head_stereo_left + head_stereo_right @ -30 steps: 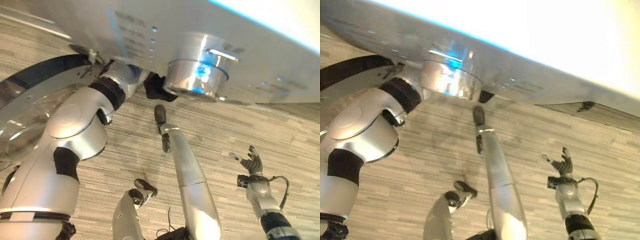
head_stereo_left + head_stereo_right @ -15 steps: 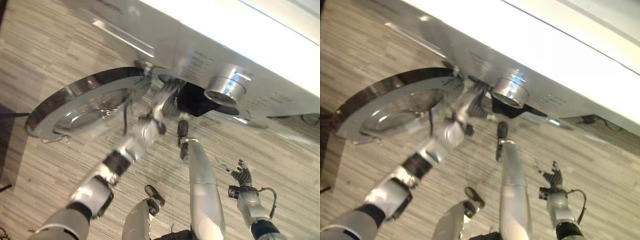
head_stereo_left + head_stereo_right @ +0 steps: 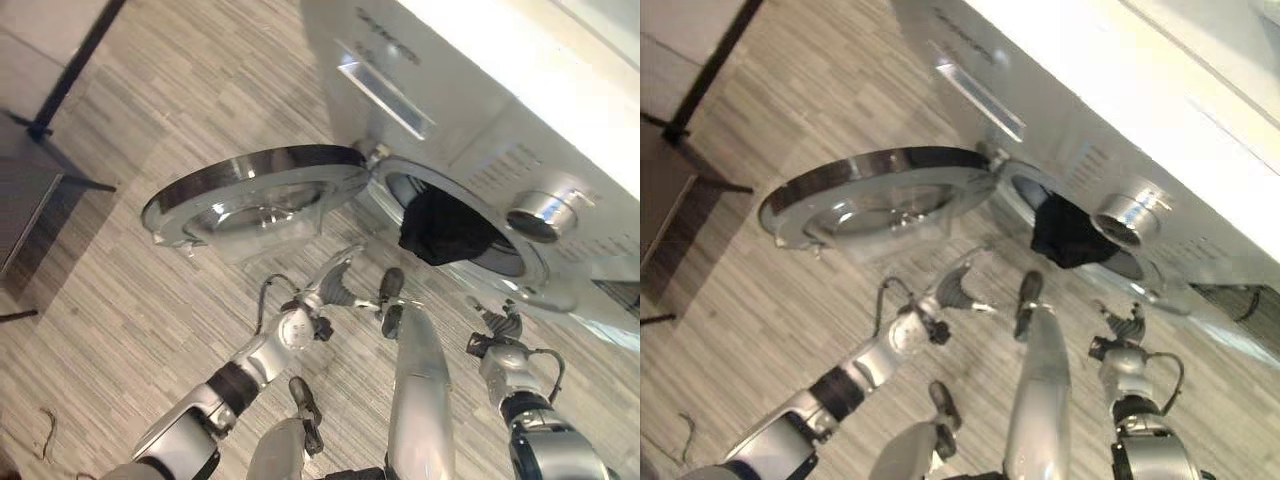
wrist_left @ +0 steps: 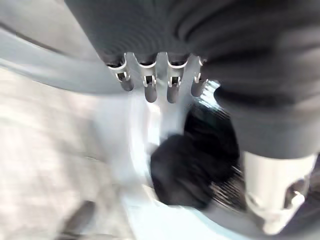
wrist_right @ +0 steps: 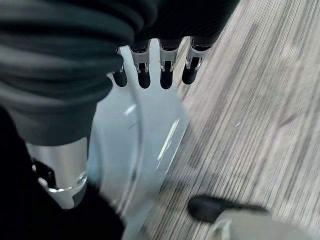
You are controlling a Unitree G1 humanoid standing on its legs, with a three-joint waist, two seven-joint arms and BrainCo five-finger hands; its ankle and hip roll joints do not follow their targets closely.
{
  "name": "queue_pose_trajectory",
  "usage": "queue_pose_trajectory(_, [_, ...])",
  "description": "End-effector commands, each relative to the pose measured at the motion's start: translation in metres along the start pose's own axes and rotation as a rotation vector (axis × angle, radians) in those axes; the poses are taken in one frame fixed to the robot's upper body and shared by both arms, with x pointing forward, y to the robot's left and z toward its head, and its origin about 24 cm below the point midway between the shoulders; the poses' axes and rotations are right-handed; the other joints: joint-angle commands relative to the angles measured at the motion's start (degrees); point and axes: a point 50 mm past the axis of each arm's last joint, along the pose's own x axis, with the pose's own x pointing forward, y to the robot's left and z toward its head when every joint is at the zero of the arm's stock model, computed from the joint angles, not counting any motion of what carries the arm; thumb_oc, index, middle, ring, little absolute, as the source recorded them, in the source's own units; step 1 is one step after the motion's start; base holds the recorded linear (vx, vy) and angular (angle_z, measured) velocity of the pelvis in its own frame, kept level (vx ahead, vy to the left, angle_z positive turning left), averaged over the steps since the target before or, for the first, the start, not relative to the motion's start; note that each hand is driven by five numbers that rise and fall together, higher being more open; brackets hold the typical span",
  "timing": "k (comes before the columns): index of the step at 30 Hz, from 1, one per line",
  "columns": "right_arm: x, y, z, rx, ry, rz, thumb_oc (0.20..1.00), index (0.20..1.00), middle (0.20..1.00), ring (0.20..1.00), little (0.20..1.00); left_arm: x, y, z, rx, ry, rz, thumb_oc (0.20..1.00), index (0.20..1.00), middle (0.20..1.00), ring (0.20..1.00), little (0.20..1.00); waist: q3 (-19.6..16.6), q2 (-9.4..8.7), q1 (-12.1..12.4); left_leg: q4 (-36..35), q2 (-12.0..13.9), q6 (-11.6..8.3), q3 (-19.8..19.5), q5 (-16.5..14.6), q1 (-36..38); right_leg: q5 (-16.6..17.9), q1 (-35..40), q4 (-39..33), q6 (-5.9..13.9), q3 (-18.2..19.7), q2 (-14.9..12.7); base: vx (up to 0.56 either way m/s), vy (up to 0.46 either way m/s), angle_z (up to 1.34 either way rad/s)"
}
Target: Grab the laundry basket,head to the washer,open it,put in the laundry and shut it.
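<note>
Since the earlier frame the left hand (image 3: 335, 285) has withdrawn from the washer (image 3: 480, 120) drum opening and hovers, fingers extended and empty, below the swung-open round door (image 3: 255, 195), while the right hand (image 3: 500, 325), fingers loosely spread, sits at 4 o'clock and dark laundry (image 3: 440, 228) hangs over the opening's rim.

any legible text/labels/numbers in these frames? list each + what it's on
None can be quoted.
Washer front panel, dark print above the drawer: a short line of lettering, too blurred to read.
Washer panel, small marks beside the silver dial: too small to read.
Open washer door, dark laundry in the drum opening, left hand, right hand: no text.
</note>
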Motion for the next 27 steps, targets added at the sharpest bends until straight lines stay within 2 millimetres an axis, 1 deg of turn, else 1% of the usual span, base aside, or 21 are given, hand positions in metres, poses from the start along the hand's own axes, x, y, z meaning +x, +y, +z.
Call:
queue_pose_trajectory(1, [-0.005,-0.013,-0.032,0.088,0.138,-0.083,1.000,1.000,1.000,1.000,1.000,-0.002,-0.008,0.016,-0.069,-0.078,-0.029,1.000,1.000,1.000,1.000,1.000,-1.0,1.95,-0.2,1.9,-2.5,7.30,-3.0,-8.3,5.3,15.2,-0.7,-18.3,16.62,3.0,-3.2,-0.01,-0.036,0.33])
queue_pose_trajectory(6, [0.001,-0.003,-0.018,0.164,0.148,-0.071,1.000,1.000,1.000,1.000,1.000,-0.018,-0.009,0.004,-0.045,-0.049,-0.047,1.000,1.000,1.000,1.000,1.000,-0.8,3.99,2.4,1.7,-2.9,7.05,-4.4,-6.8,2.1,15.4,-0.3,-20.3,16.54,2.7,-3.6,0.00,-0.012,0.25])
queue_pose_trajectory(7, [0.001,-0.003,-0.018,0.164,0.148,-0.071,1.000,1.000,1.000,1.000,1.000,-0.018,-0.009,0.004,-0.044,-0.049,-0.047,1.000,1.000,1.000,1.000,1.000,-0.9,4.00,2.4,1.8,-2.9,7.05,-4.4,-6.8,2.0,15.5,-0.4,-20.4,16.54,2.7,-3.6,0.03,-0.015,0.15])
queue_pose_trajectory(8, [0.001,0.000,-0.015,0.161,0.140,-0.057,1.000,1.000,1.000,1.000,1.000,-0.020,-0.008,0.002,-0.037,-0.046,-0.041,1.000,1.000,1.000,1.000,1.000,-1.1,4.27,3.0,1.8,-3.0,6.95,-4.6,-6.6,1.3,15.7,-0.5,-21.3,16.51,2.8,-3.4,0.02,-0.008,0.05])
queue_pose_trajectory(10, [0.001,0.000,-0.015,0.160,0.140,-0.057,1.000,1.000,1.000,1.000,1.000,-0.021,-0.008,0.002,-0.038,-0.045,-0.041,1.000,1.000,1.000,1.000,1.000,-1.2,4.29,3.0,1.8,-3.0,6.94,-4.6,-6.6,1.2,15.8,-0.6,-21.4,16.50,2.8,-3.4,0.00,0.000,0.00])
queue_pose_trajectory(11, [0.004,0.003,-0.006,0.169,0.119,-0.050,1.000,1.000,1.000,1.000,1.000,-0.021,-0.007,0.002,-0.035,-0.044,-0.030,1.000,1.000,1.000,1.000,1.000,-1.3,4.51,3.4,1.7,-3.2,6.95,-4.6,-6.4,0.5,16.0,-1.0,-21.8,16.40,3.2,-3.1,0.02,-0.001,-0.03])
queue_pose_trajectory(12, [0.005,0.002,-0.003,0.175,0.111,-0.051,1.000,1.000,1.000,1.000,1.000,-0.021,-0.006,0.003,-0.037,-0.047,-0.025,1.000,1.000,1.000,1.000,1.000,-1.3,4.48,3.4,1.6,-3.3,6.98,-4.7,-6.4,0.3,16.0,-1.2,-21.8,16.35,3.4,-2.9,0.03,-0.012,-0.05])
queue_pose_trajectory(15, [0.009,-0.007,0.005,0.193,0.094,-0.083,1.000,1.000,1.000,1.000,1.000,-0.019,-0.005,0.005,-0.038,-0.056,-0.014,1.000,1.000,1.000,1.000,1.000,-1.4,4.52,3.6,1.5,-3.2,6.78,-5.3,-5.9,-0.3,15.8,-1.3,-22.0,16.24,3.7,-2.7,0.00,-0.009,-0.02])
queue_pose_trajectory(17, [0.014,-0.015,0.019,0.251,0.075,-0.105,1.000,1.000,1.000,1.000,1.000,-0.018,-0.005,0.009,-0.060,-0.071,-0.004,1.000,1.000,1.000,1.000,1.000,-1.7,4.95,4.0,0.9,-3.2,6.72,-5.5,-5.9,-0.5,15.7,-2.0,-21.7,16.20,3.7,-2.6,0.00,0.000,0.00])
queue_pose_trajectory(19, [0.015,-0.015,0.020,0.252,0.074,-0.105,1.000,1.000,1.000,1.000,1.000,-0.018,-0.005,0.009,-0.060,-0.072,-0.004,1.000,1.000,1.000,1.000,1.000,-1.7,4.99,4.1,0.9,-3.2,6.72,-5.5,-5.9,-0.6,15.7,-2.1,-21.6,16.20,3.8,-2.6,0.00,0.000,0.00])
queue_pose_trajectory(20, [0.017,-0.016,0.028,0.320,0.072,-0.093,1.000,1.000,1.000,1.000,1.000,-0.017,-0.005,0.011,-0.053,-0.079,-0.008,1.000,1.000,1.000,1.000,1.000,-1.7,5.26,4.4,0.7,-3.1,6.73,-5.8,-6.0,-0.7,15.4,-2.7,-21.0,16.23,4.2,-2.6,-0.03,-0.046,0.04])
queue_pose_trajectory(21, [0.019,-0.013,0.033,0.395,0.081,-0.061,1.000,1.000,1.000,1.000,1.000,-0.016,-0.006,0.012,-0.046,-0.084,-0.015,1.000,1.000,1.000,1.000,1.000,-1.7,5.60,4.9,0.6,-3.0,6.62,-6.1,-5.7,-0.9,15.1,-3.0,-20.4,16.27,4.2,-2.9,-0.04,-0.055,0.08])
queue_pose_trajectory(22, [0.019,-0.010,0.034,0.424,0.089,-0.040,1.000,1.000,1.000,1.000,1.000,-0.016,-0.007,0.013,-0.047,-0.085,-0.019,1.000,1.000,1.000,1.000,1.000,-1.7,5.72,5.1,0.6,-2.9,6.61,-6.2,-5.5,-0.9,15.0,-3.0,-20.2,16.22,4.3,-3.0,-0.03,-0.040,0.09])
queue_pose_trajectory(27, [0.020,-0.001,0.044,0.504,0.087,0.024,1.000,1.000,1.000,1.000,1.000,-0.017,-0.009,0.015,-0.045,-0.094,-0.048,1.000,1.000,1.000,1.000,1.000,-2.4,6.08,5.8,0.4,-2.8,6.39,-6.5,-5.1,-0.8,15.1,-2.9,-20.0,16.28,4.5,-3.2,0.00,-0.015,0.14])
